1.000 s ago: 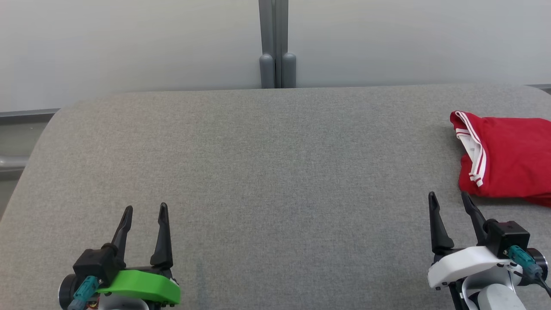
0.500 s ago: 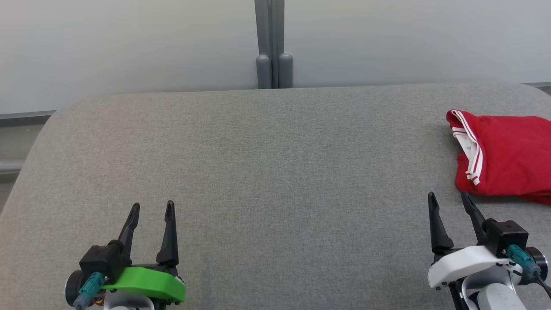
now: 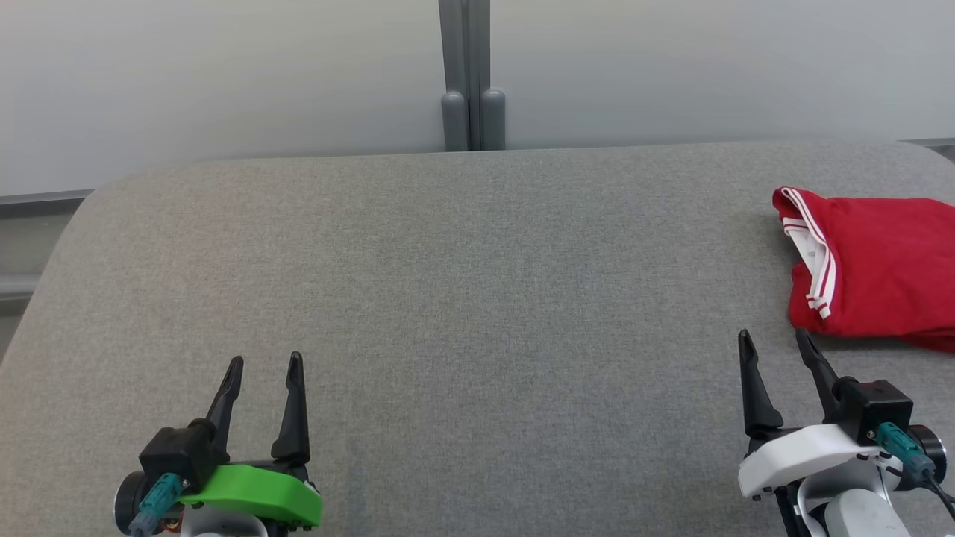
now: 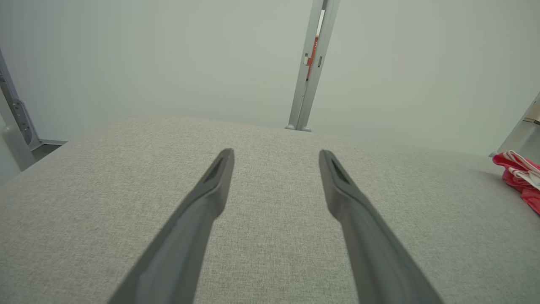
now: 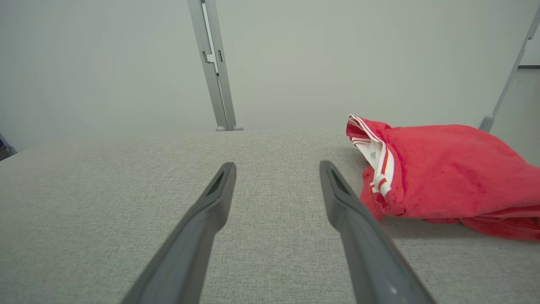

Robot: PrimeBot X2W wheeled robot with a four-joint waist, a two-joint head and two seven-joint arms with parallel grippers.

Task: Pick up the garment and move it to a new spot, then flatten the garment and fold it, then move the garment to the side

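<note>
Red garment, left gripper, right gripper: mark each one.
red garment (image 3: 880, 268), head view, the plain red cloth at its middle.
left gripper (image 3: 266, 358), head view, midway between its open fingertips.
right gripper (image 3: 772, 334), head view, midway between its open fingertips.

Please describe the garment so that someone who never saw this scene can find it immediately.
Look at the wide grey fabric-covered table. On its right side, just beyond the right end effector, lies a rumpled garment. It is the one bright red thing on the grey surface, with white stripes along its trim.
</note>
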